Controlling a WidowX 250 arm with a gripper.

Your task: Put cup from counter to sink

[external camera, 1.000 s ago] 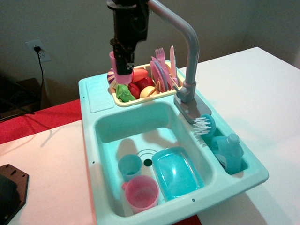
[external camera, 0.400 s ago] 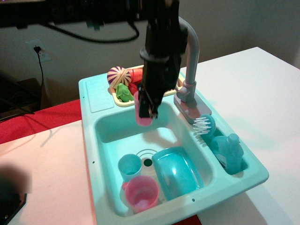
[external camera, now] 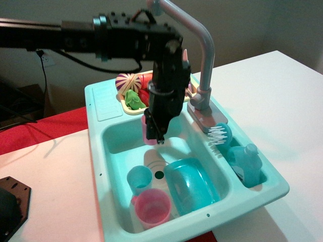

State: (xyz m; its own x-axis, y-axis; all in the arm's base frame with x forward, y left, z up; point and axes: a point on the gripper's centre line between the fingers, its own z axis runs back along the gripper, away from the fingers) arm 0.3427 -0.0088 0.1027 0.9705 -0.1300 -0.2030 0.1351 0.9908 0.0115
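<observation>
My gripper (external camera: 154, 132) hangs from the black arm over the middle of the teal sink (external camera: 115, 138), just below its rim. It is shut on the small slim pink cup (external camera: 148, 130), held upright and above the basin floor. The ribbed teal counter ledge (external camera: 107, 103) lies at the back left with nothing on it. The grey faucet (external camera: 204, 55) rises just right of the arm.
In the basin stand a small blue cup (external camera: 139, 179), a wider pink cup (external camera: 153, 207) and a blue tub (external camera: 191, 184). The yellow dish rack (external camera: 132, 109) with toy food is behind the arm. A brush (external camera: 218, 135) and blue bottle (external camera: 247, 161) sit at the right.
The arm has carried the pink cup from above the dish rack forward and down into the sink opening. It now hangs lower and a little nearer the drain.
</observation>
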